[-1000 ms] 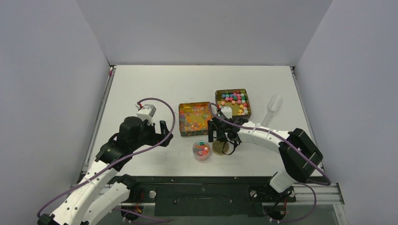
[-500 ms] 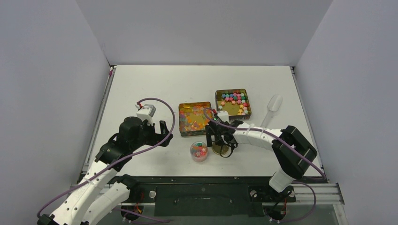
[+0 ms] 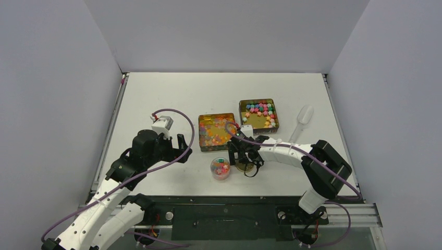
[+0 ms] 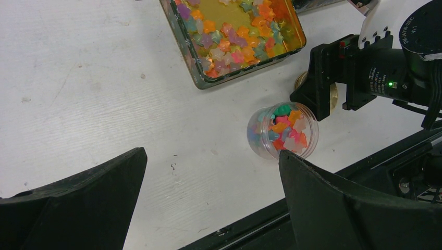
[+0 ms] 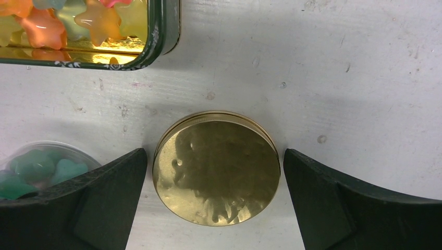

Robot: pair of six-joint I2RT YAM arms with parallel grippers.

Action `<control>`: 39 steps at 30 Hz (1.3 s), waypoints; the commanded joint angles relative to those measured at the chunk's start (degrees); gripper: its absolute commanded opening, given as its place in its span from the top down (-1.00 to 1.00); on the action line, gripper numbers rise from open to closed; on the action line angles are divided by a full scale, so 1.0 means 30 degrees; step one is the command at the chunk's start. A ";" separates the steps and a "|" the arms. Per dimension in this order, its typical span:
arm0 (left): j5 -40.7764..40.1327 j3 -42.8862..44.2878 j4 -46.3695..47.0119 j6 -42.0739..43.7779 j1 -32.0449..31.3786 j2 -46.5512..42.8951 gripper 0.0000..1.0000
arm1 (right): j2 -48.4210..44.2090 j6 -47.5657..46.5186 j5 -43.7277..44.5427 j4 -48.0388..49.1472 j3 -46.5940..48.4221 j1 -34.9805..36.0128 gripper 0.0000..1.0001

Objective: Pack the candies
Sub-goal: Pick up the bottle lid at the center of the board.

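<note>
Glossy translucent candies lie in the left square tin; opaque coloured candies lie in the right tin. A small clear jar holds mixed candies and stands open in front of the left tin. The flat gold lid lies on the table just right of the jar. My right gripper is open, with one finger on each side of the lid, low over it. My left gripper is open and empty, left of the jar and above the table.
A white scoop lies on the table right of the right tin. The left tin's corner is just beyond the lid. The black front rail runs close in front of the jar in the left wrist view.
My right gripper has moved down a little and settled round the gold lid. The jar has shifted slightly left. The left arm has not moved.
</note>
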 commanded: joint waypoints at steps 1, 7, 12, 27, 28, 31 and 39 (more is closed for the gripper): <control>0.0213 0.0131 0.0843 0.0229 -0.0055 -0.0131 -0.93 | -0.0204 0.0073 0.0041 0.0193 -0.0396 0.0234 -1.00; 0.0213 0.0145 0.0850 0.0229 -0.0055 -0.0088 -0.93 | -0.0383 0.0265 0.0001 0.0178 -0.0652 0.0423 -1.00; 0.0213 0.0129 0.0839 0.0229 -0.0055 -0.0068 -0.93 | -0.0704 0.0413 0.0051 0.0267 -0.1140 0.0558 -1.00; 0.0242 0.0112 0.0840 0.0200 -0.0055 0.0037 -0.93 | -0.1032 0.0518 0.0139 0.0270 -0.1316 0.0560 -0.69; 0.0242 0.0117 0.0835 0.0207 -0.0055 0.0052 -0.93 | -0.1017 0.0500 0.0182 0.0263 -0.1259 0.0566 -0.64; 0.0242 0.0128 0.0826 0.0200 -0.0055 0.0064 -0.93 | -0.1096 0.0404 0.0445 -0.0055 -0.1040 0.0566 -0.48; 0.0199 0.0129 0.0833 0.0208 -0.0055 0.0059 -0.93 | -0.1914 0.0103 0.1035 -0.1046 -0.0762 0.0622 -0.27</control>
